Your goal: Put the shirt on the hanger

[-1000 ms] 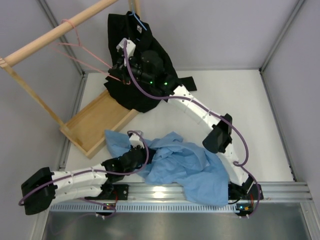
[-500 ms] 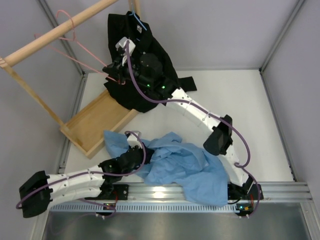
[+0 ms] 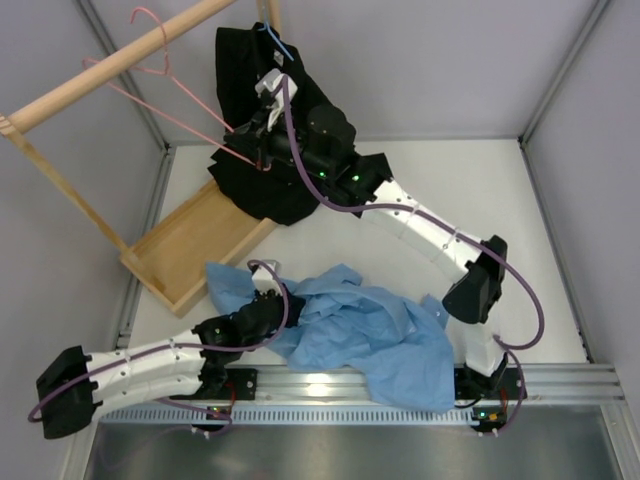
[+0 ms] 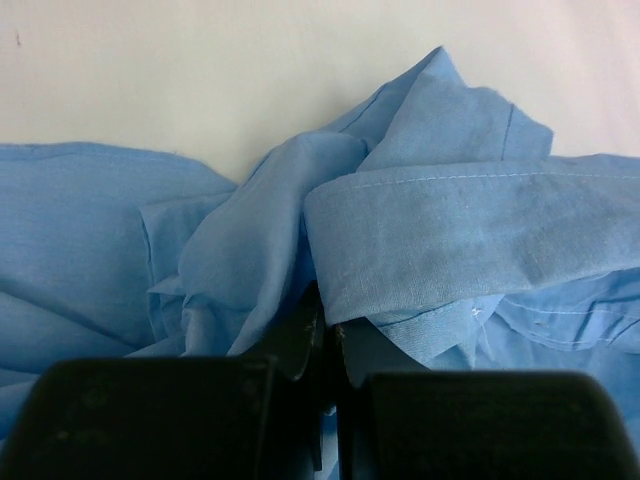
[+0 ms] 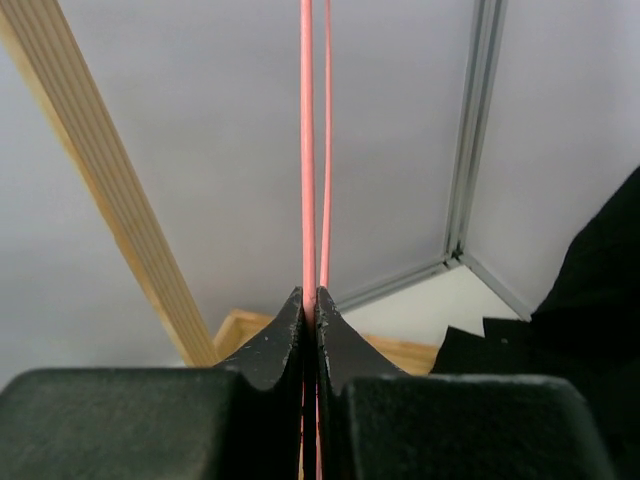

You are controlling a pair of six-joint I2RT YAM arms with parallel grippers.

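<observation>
Right gripper (image 3: 258, 155), black and two-fingered, sits with its jaws pressed together on the thin pink wire hanger (image 5: 306, 150); in the wrist view two strands of the wire run straight up out of the closed fingertips. From above, the hanger slants up and to the left from that grip, its hook close to the round wooden rod (image 3: 100, 68) of the rack, and whether hook and rod touch cannot be told. This arm reaches across the black button-up shirt (image 3: 250, 195), which hangs on a blue hanger (image 3: 278, 42) at the rod's far end and spills onto the white table (image 3: 450, 190). Left gripper (image 3: 268, 305) is clamped on a fold of the light blue long-sleeved collared shirt (image 3: 370, 335), its jaws drawn together with thin cloth and a stitched band bunched just in front of them. That shirt lies crumpled on the table's near part, between the two arm bases, draping over the metal rail at the edge. A shallow wooden tray (image 3: 190, 250) forms the rack's base, just left of the blue shirt.
</observation>
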